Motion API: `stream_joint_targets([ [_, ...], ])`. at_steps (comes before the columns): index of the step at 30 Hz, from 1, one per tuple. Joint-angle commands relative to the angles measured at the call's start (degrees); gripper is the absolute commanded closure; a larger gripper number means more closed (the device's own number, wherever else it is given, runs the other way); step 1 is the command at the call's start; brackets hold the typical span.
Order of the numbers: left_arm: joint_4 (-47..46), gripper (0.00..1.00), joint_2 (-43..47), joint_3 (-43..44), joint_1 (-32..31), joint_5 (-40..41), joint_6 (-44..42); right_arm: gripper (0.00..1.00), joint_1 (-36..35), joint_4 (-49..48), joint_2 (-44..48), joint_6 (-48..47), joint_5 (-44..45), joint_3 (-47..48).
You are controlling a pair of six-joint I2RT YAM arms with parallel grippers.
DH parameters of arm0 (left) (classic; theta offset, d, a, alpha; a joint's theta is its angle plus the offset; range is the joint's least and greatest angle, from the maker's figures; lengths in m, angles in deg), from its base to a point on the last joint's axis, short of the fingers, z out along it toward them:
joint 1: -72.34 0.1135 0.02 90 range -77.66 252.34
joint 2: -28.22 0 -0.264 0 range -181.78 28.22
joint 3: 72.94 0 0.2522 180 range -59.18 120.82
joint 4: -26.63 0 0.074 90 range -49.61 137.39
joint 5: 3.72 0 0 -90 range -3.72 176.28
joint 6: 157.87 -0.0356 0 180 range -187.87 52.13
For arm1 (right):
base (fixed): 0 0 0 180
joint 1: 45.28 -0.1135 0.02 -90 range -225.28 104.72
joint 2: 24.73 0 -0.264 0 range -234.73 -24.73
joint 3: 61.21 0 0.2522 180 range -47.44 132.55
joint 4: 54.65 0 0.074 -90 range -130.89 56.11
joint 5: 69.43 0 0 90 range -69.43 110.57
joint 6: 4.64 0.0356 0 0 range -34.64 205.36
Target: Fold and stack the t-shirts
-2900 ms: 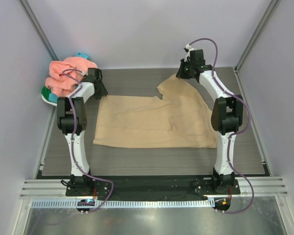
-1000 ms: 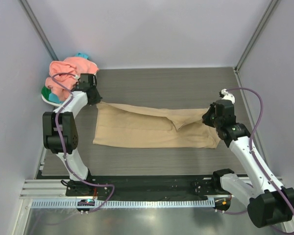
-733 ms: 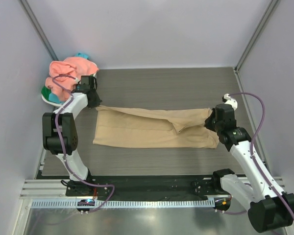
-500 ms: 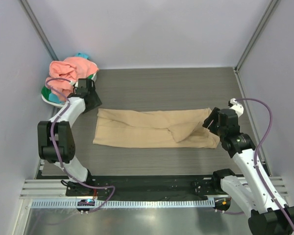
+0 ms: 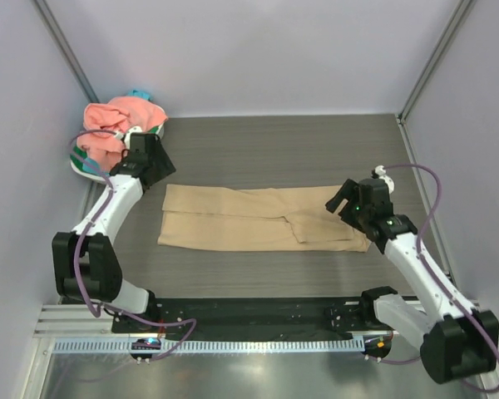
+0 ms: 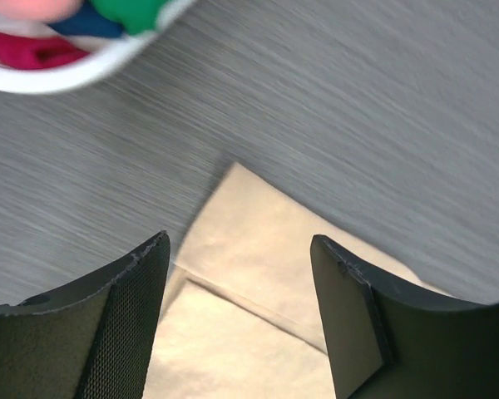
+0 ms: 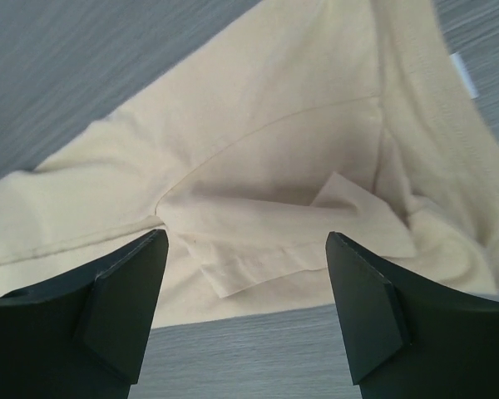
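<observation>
Left of my left claw (image 5: 152,160) and a little beyond it sits the white basket (image 5: 76,169), heaped with the salmon pink t-shirt (image 5: 115,123). Green cloth (image 5: 81,156) and teal cloth (image 5: 139,93) peek out around it. My left claw is spread wide and empty above the far left corner of the tan t-shirt (image 5: 249,218). The shirt lies folded in a long band on the grey table (image 5: 274,141), stretching between both claws. My right claw (image 5: 343,199) is likewise spread and empty, over the band's right end, where the folded layers bunch.
</observation>
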Motion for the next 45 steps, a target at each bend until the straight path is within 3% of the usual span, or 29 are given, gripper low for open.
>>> stream_joint_targets([
  [1, -2.8, 0.31, -2.6, -0.6, -5.0, -2.1, -1.5, 0.18, -0.7, -7.1, -8.8, 0.6, -8.2, 0.4],
  [6, -3.5, 0.34, -9.8, -0.7, -11.2, -3.5, -1.1, 0.17, -1.3, -7.2, -20.0, 0.8, -4.6, 1.9],
  [12, -3.2, 0.40, -19.3, -1.1, -14.0, -6.0, 0.4, 0.16, -1.3, -7.3, -33.8, 1.0, -0.8, 4.9],
  [18, -4.5, 0.41, -20.9, -6.2, -15.2, -11.8, 3.5, 0.14, -1.3, -6.8, -52.2, -1.1, 0.9, 16.9],
  [21, -6.1, 0.41, -19.5, -11.2, -18.4, -14.3, 7.0, 0.15, -1.4, -2.9, -61.9, -3.4, -0.8, 29.4],
  [25, -9.7, 0.41, -16.0, -20.6, -24.0, -18.0, 15.8, 0.16, -3.6, 5.0, -81.0, -8.4, -2.3, 58.0],
  [29, -28.2, 0.41, -14.7, -34.6, -30.6, -30.1, 31.5, 0.16, -5.5, 9.0, -94.2, -12.8, -8.4, 80.2],
  [30, -34.3, 0.42, -14.6, -38.0, -35.0, -31.2, 33.9, 0.16, -5.7, 9.1, -96.8, -13.6, -9.9, 83.7],
  [33, -37.9, 0.41, -13.1, -39.6, -44.5, -30.4, 41.5, 0.16, -6.7, 9.3, -104.1, -15.8, -14.7, 95.8],
  [37, -36.7, 0.41, -10.4, -36.0, -52.5, -28.8, 45.5, 0.14, -7.6, 7.0, -108.4, -16.3, -17.0, 103.1],
  [45, -13.4, 0.39, 0.6, -27.0, -57.6, -17.7, 40.5, 0.13, -7.8, 4.0, -108.1, -14.8, -11.1, 101.6],
])
